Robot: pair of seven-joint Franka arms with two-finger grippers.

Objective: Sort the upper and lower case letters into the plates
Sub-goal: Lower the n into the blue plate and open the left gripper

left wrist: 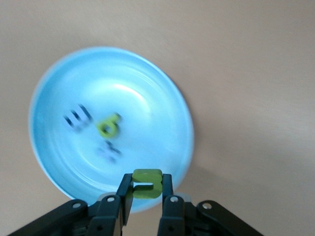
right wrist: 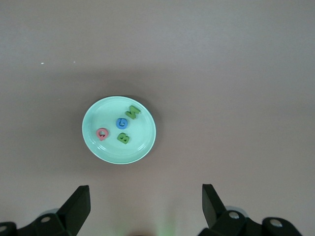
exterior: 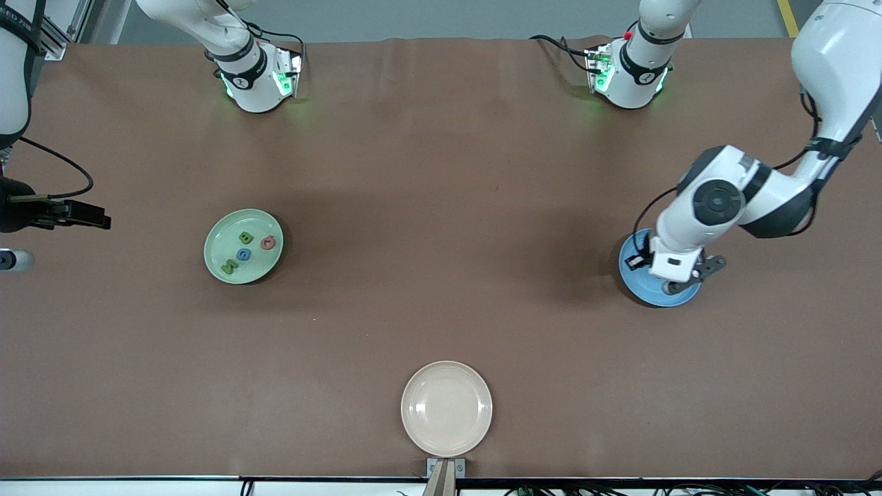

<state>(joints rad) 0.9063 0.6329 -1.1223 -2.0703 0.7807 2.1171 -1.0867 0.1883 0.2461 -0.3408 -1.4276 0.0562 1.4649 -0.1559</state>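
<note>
A green letter (left wrist: pixel 147 183) is clamped between the closed fingers of the left gripper (exterior: pixel 682 279) over the blue plate (exterior: pixel 637 279), at right of frame. Three letters lie in the plate. An off-rim release is risked, the letter hanging near the edge. The right gripper (right wrist: pixel 145 206), fingers wide and empty, waits above the green plate (exterior: pixel 215 258).

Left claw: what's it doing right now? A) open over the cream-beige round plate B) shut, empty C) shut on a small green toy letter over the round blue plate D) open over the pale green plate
C: in the left wrist view the left claw pinches a small green toy letter above the round blue plate.
</note>
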